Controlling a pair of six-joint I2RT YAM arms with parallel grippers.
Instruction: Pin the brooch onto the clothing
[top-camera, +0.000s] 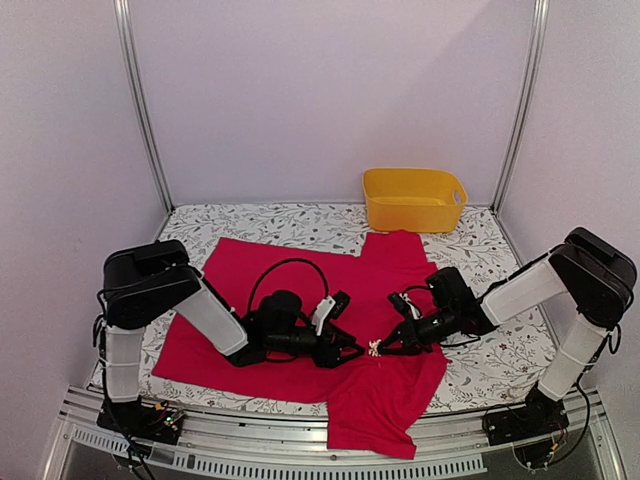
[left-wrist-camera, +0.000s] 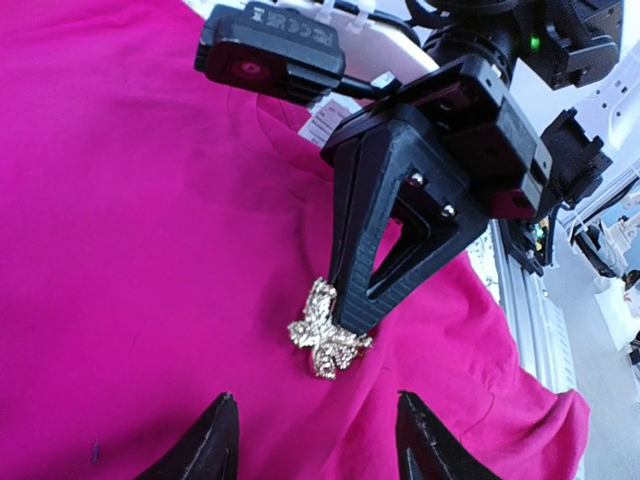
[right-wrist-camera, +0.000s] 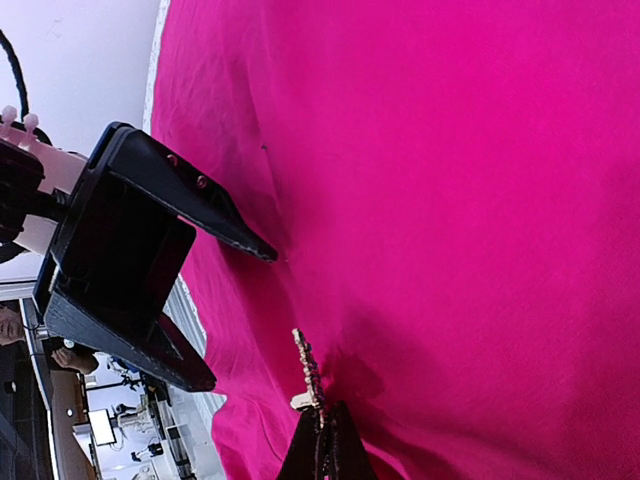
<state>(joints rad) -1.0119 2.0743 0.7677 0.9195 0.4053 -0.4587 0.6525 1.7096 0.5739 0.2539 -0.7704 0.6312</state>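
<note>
Red-pink shirt (top-camera: 385, 265) lies spread on bench (top-camera: 490, 365); brooch (left-wrist-camera: 328, 335) sits on its lower front, touching fabric. R claw (right-wrist-camera: 325, 445) is clamped on the brooch edge, prob to steady it for pinning. L claw (left-wrist-camera: 315, 440) has jaws apart, empty, just beside brooch, likely to hold fabric taut.

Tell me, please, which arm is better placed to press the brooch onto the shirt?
Right. The right arm has its jaws shut on the brooch, at the red shirt; the left arm has open jaws short of it, holding nothing.
</note>
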